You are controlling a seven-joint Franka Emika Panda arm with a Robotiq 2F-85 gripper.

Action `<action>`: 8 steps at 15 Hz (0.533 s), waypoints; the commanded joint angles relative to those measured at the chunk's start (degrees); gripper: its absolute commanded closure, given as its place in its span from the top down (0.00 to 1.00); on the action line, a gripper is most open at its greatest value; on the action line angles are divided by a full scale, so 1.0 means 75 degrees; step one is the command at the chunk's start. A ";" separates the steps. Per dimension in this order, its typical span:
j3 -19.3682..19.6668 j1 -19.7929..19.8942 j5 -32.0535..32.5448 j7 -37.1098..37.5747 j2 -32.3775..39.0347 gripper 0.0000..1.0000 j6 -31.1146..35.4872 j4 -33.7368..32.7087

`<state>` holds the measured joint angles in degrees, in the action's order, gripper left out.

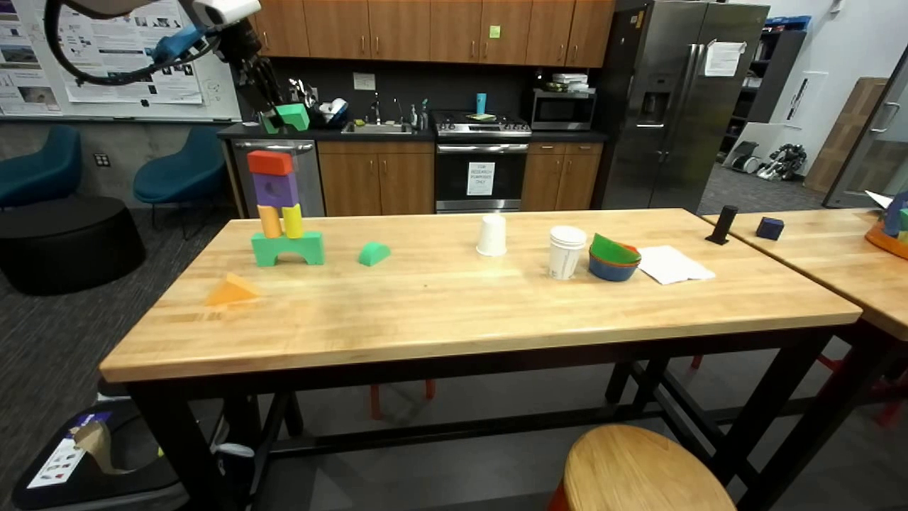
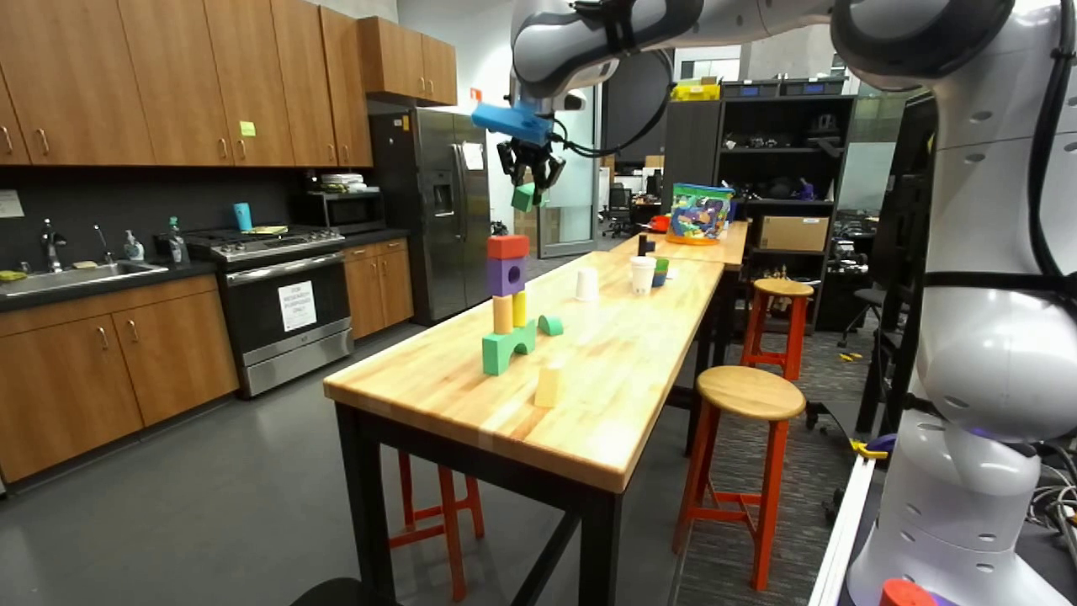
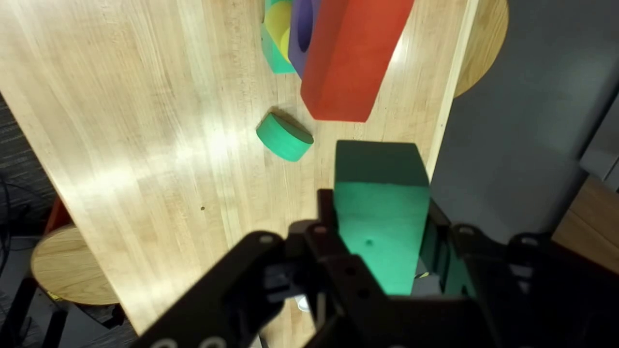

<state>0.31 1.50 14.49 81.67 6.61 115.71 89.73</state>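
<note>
**Black two-finger gripper (image 3: 380, 212) pinched on a green straight-faced block (image 3: 379, 227), aloft by block tower (image 2: 500, 278)**

Wrist view: fingers press the block from both sides, end face poking out past the tips. Just ahead in the picture, with a gap, is a red rectangular block (image 3: 355, 58) capping the tower; it's the nearest obstruction. A green half-round block (image 3: 285, 139) lies beside the tower on the pale wooden table (image 3: 145, 169).

In an exterior view: gripper plus block sit above the tower in the picture, kitchen behind. Stack, bottom up: green arch block (image 1: 288, 242), orange cylinder (image 1: 269, 221) and yellow cylinder (image 1: 292, 221) side by side, purple block with round hole (image 1: 287, 190), red on top. Orange triangular wedge (image 1: 232, 289) rests apart, closer to camera. Further right, well apart from the tower: upturned white cup (image 1: 491, 235), stacked white paper cups (image 1: 565, 252), nested green, orange and blue bowls (image 1: 613, 259), white paper sheet (image 1: 674, 265).

In an exterior view: white-and-grey robot arm (image 2: 980, 210) reaches in from the right, gripper pointing down. Held block shows just above the red one, clear of it; can't judge the depth offset. Red-legged wooden stool (image 2: 751, 393) stands alongside the table.
</note>
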 commanded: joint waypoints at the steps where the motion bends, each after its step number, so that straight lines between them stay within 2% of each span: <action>1: 0.0122 -0.0129 -0.0047 0.0135 -0.0009 0.16 0.0017 -0.0022; 8: 0.0005 -0.0342 -0.0347 0.0363 0.0046 0.16 0.0115 -0.0090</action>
<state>0.22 0.07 13.19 83.15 6.65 116.22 89.76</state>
